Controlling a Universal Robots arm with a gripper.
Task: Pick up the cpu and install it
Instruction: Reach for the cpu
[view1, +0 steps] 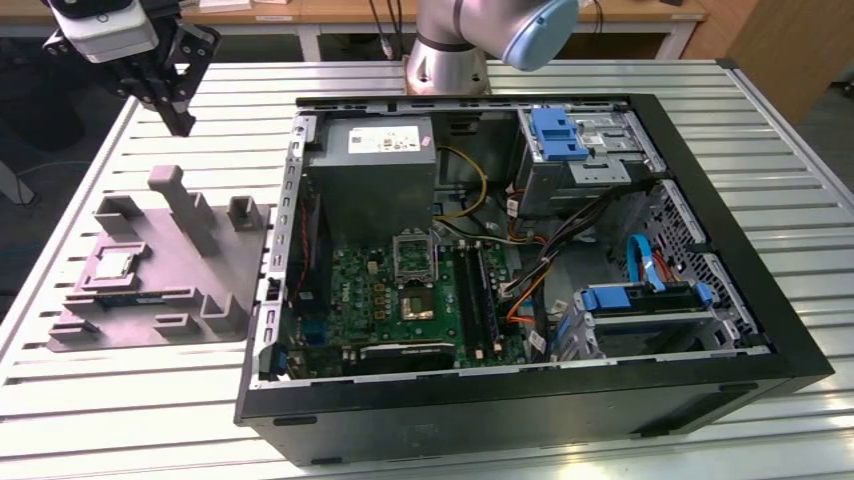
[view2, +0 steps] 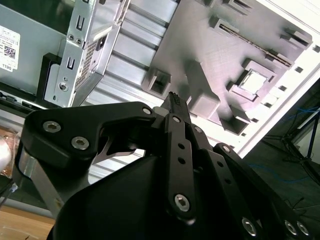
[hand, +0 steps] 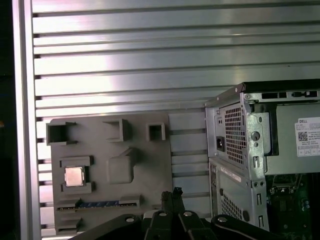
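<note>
Slatted metal table (view1: 227, 150) | gripper (view1: 179, 122) clenched, empty, well apart from grey holder (view1: 200, 285) | cpu (hand: 74, 176) lies in holder recess | we fear off-centre descent clipping posts (view1: 184, 205), tilting chip

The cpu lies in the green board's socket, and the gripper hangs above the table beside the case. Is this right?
No. The cpu lies in the grey holder, as the first wrist view shows; the gripper does hang above the table beside the case.

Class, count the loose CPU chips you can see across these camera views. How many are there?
1. The cpu sits in a square recess of the grey holder, beside the open computer case; more may be hidden inside it.
</note>
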